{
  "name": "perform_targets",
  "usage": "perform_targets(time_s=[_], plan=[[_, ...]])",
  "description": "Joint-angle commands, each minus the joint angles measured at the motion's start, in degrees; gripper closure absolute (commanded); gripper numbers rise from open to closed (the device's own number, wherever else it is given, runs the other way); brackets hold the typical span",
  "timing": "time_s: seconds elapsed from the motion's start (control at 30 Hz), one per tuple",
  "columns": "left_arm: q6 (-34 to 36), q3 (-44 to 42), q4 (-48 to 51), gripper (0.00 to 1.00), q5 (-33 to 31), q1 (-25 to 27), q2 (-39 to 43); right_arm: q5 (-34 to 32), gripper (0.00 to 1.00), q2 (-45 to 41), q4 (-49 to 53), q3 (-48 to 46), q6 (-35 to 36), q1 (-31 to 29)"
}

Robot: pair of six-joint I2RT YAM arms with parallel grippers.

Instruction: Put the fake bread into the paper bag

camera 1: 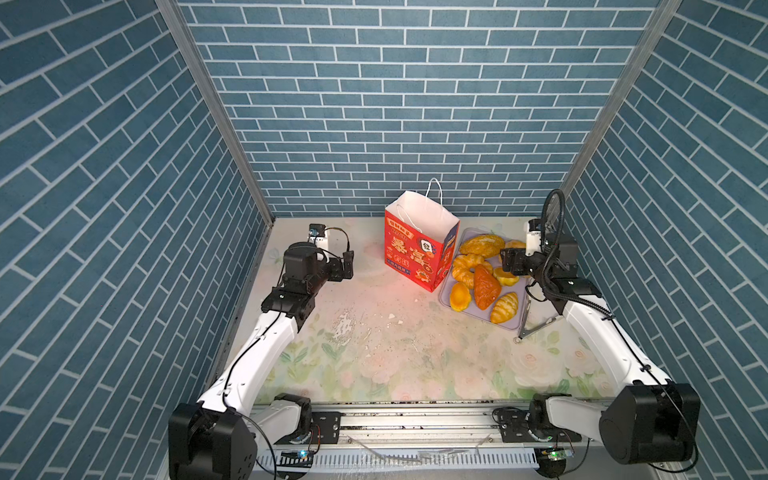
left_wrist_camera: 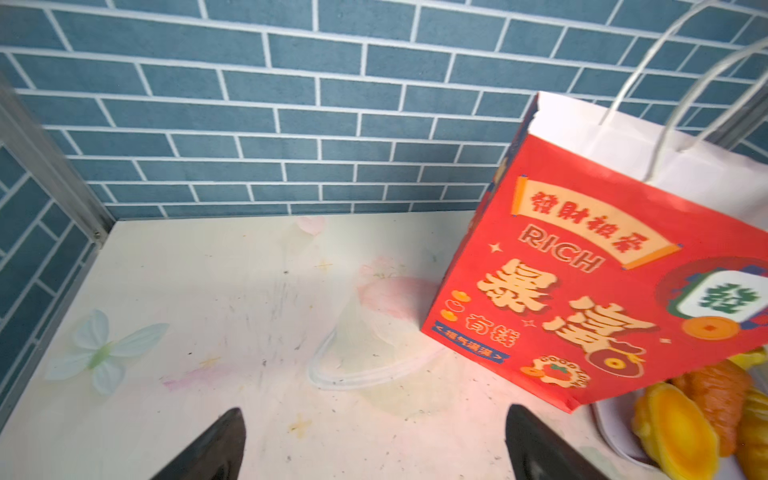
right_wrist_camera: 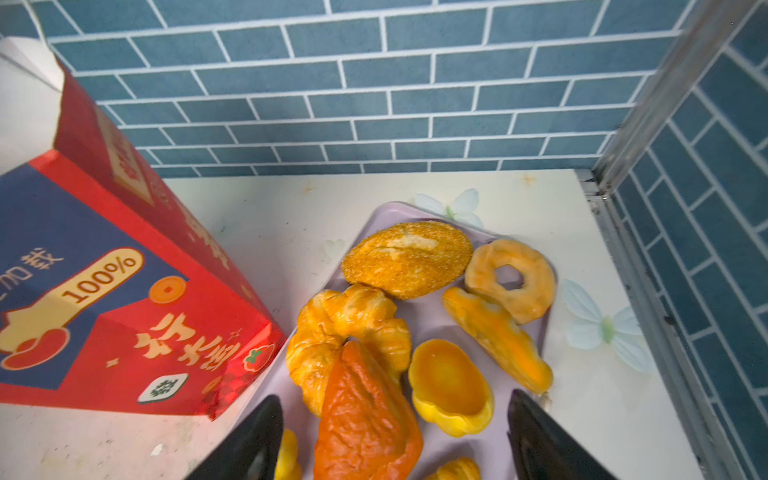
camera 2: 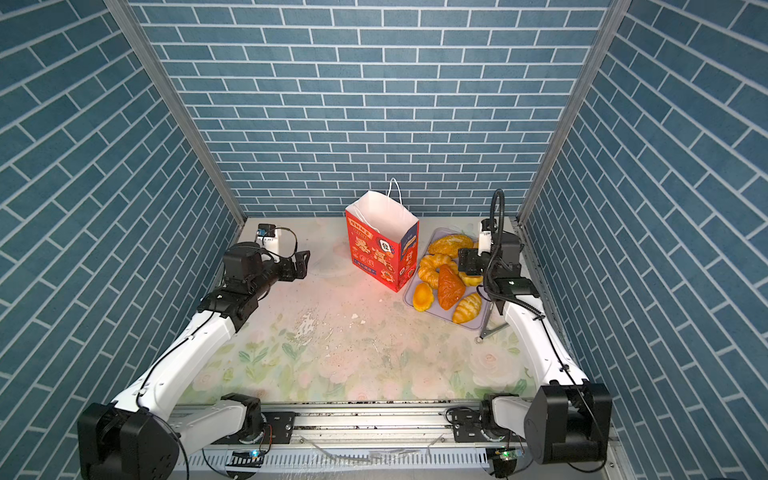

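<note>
well, the fake bread (camera 1: pixel 484 286) that is in view lies on the lilac tray (camera 1: pixel 473 316) at the far right of the floral table (camera 1: pixel 374 353), none of it in a grip. the paper bag (camera 1: pixel 419 249) stands upright just beside the tray's left edge, its mouth open and its white lining showing. neither top view shows the bottom of its inside, so whether anything lies in it cannot be told. the right gripper (camera 1: pixel 509 262) hangs high over the right part of the tray, jaws spread wide and holding nothing. in the right wrist view its dark fingers (right_wrist_camera: pixel 540 436) stand either side of the reddish triangular pastry (right_wrist_camera: pixel 365 415) and a yellow tart (right_wrist_camera: pixel 451 386), apart from both as far as it shows. farther along the tray lie a twisted ring (right_wrist_camera: pixel 349 328), a seeded oval loaf (right_wrist_camera: pixel 407 259), a pale ring doughnut (right_wrist_camera: pixel 510 278) and a long orange pastry (right_wrist_camera: pixel 496 338) that touches the doughnut. a croissant (camera 1: pixel 504 307) and a second tart (camera 1: pixel 459 297) sit at the tray's near edge. the left gripper (camera 1: pixel 348 266) hovers over bare table well to the left of the bag, jaws wide apart and empty. the left wrist view shows only tabletop between its fingers (left_wrist_camera: pixel 224 440), with the paper bag (left_wrist_camera: pixel 602 291) off to one side. metal tongs (camera 1: pixel 534 326) lie on the table just beside the tray's near right corner, under the right arm.
</note>
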State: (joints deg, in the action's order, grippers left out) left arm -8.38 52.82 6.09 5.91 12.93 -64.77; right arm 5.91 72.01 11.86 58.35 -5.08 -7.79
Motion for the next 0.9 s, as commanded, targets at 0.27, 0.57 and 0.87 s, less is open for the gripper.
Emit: perform_targets(time_s=[0.27,0.57,0.87], plan=[[-0.06,14.88,9.3,0.02,0.67,8.71,-7.19,-2.38,0.16,17.51,12.18,17.75,1.82,-3.37],[1.86,23.6,15.17,0.02,-1.44,9.75,-10.43,-1.22,0.16,35.87,16.8,37.2,3.52,-4.9],[1.68,25.93,18.38,0.01,-3.52,9.79,-10.07,1.52,0.16,45.45,19.12,47.21,5.37,-8.03]])
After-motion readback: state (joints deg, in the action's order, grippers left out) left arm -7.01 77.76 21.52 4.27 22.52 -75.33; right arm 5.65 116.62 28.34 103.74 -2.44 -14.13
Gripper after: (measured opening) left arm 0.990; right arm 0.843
